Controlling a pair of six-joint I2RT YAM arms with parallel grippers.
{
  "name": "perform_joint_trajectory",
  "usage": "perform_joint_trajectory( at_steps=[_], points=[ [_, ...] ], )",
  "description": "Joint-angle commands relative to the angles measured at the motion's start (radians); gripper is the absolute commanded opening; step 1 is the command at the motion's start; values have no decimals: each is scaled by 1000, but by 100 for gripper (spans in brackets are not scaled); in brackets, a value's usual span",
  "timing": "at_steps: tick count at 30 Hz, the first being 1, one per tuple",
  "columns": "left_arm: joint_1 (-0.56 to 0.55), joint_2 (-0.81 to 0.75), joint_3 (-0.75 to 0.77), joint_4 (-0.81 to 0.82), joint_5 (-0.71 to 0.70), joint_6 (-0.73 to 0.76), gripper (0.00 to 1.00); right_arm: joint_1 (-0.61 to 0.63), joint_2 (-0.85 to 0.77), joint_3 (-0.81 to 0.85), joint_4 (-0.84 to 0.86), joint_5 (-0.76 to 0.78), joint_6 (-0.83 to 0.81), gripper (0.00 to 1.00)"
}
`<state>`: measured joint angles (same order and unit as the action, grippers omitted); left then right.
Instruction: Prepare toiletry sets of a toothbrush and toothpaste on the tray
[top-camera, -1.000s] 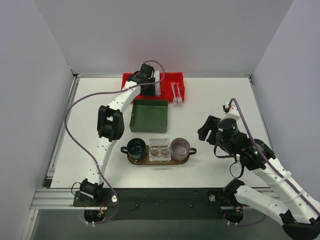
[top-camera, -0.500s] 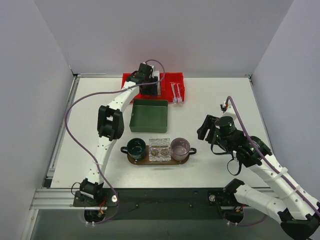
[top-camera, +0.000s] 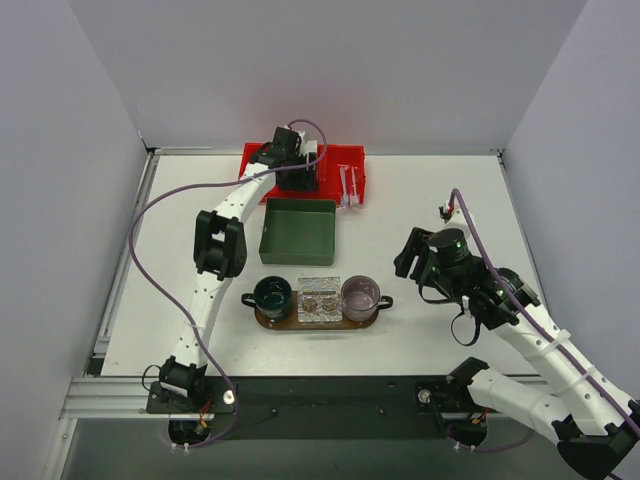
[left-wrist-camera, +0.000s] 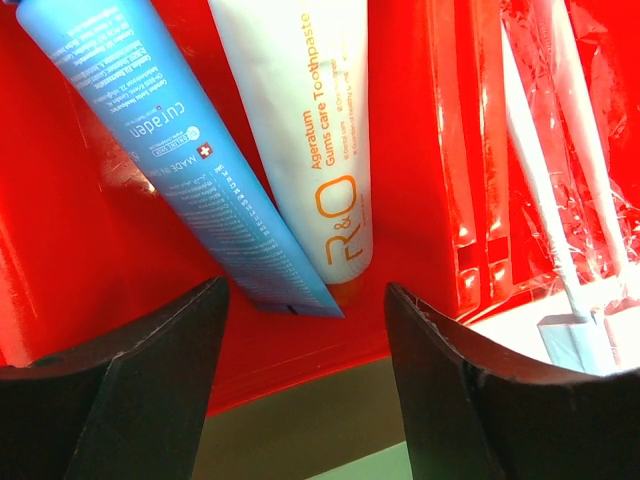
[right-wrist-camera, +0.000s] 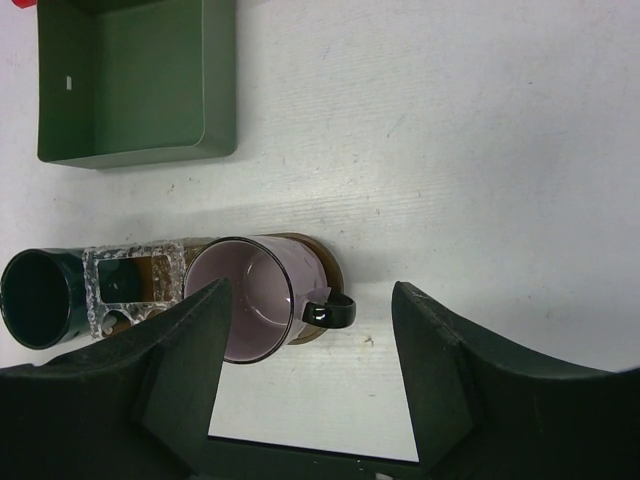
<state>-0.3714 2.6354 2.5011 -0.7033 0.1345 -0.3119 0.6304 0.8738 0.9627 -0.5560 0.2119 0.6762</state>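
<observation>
The left arm's fingers (left-wrist-camera: 140, 390) stand apart and empty over a blue soft tube (left-wrist-camera: 170, 150) and a white soft tube (left-wrist-camera: 300, 130) in the red plastic divided bin (left-wrist-camera: 60, 220). Plastic-wrapped white toothbrushes (left-wrist-camera: 560, 180) lie in the next compartment. The right arm's fingers (right-wrist-camera: 150, 400) hang spread and empty near the brown wooden oval tray (top-camera: 300, 326).

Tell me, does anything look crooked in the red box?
Yes. The blue tube lies slanted in the red bin, its end meeting the straighter white tube. Nothing looks spilled or broken.
</observation>
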Motion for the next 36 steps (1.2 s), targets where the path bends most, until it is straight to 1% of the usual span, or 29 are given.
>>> perform_joint_trajectory(
  at_steps=[1, 4, 5, 8, 11, 14, 15, 20, 22, 26, 31, 36],
  points=[
    [9, 5, 45, 11, 5, -4, 74, -23, 7, 30, 21, -9, -18, 60],
    [8, 1, 47, -1, -12, -4, 68, -38, 7, 30, 21, -16, -21, 60],
    [8, 1, 45, -2, -15, -4, 62, -40, 5, 31, 21, -20, -23, 60],
    [8, -2, 45, -15, -32, -4, 53, -52, 7, 31, 22, -29, -27, 60],
    [8, -3, 45, -25, -49, -3, 52, -63, 7, 31, 22, -36, -30, 60],
    [9, -8, 45, -32, -49, -3, 39, -70, 1, 28, 22, -43, -29, 60],
    [9, -11, 45, -32, -50, -3, 33, -72, 2, 27, 22, -45, -27, 60],
    [9, -55, 21, 1, -50, -6, 21, -72, -12, 24, 21, -46, -27, 60],
    [8, -89, -5, 14, -47, -9, 13, -74, -13, 22, 22, -46, -27, 60],
    [5, -149, -51, 48, -62, -9, 0, -75, -16, 18, 22, -48, -26, 60],
    [-7, -239, -107, 71, -104, 20, 0, -78, -19, 16, 22, -54, -21, 60],
    [-18, -298, -168, 103, -154, 65, 0, -80, -19, 14, 24, -55, -18, 60]
  ],
)
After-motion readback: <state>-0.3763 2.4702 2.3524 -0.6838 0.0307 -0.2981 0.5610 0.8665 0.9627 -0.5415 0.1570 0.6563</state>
